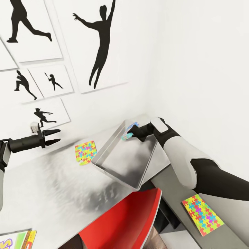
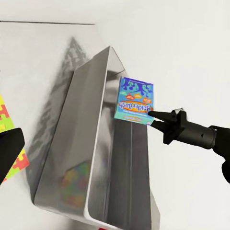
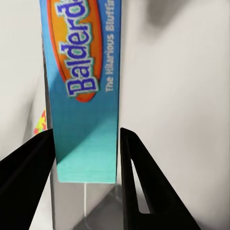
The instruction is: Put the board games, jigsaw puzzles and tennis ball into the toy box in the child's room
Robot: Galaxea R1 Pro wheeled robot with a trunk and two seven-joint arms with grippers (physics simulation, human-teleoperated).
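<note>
While the right gripper is reaching over the far corner of the toy box, its jaws are clamping a blue board game by the edge, so the box is standing on its side right at the bin's far wall. From the right wrist view you can read "Balderdash" on the game's face, with a black finger pressed on either side of it. Can't really tell if the game is sitting over the rim or just inside it.

The left gripper is hanging in the air over the counter, well apart from the toy box, jaws spread and carrying nothing.

One jigsaw puzzle is lying flat on the counter just beside the toy box, on the robot's left side of it. A second jigsaw puzzle is lying on the lower part of the counter near the right arm's elbow. A yellow-green board game is poking in at the near left corner of the head view. A red chair is sitting tucked in below the toy box, and silhouette posters are hanging on the wall behind.
</note>
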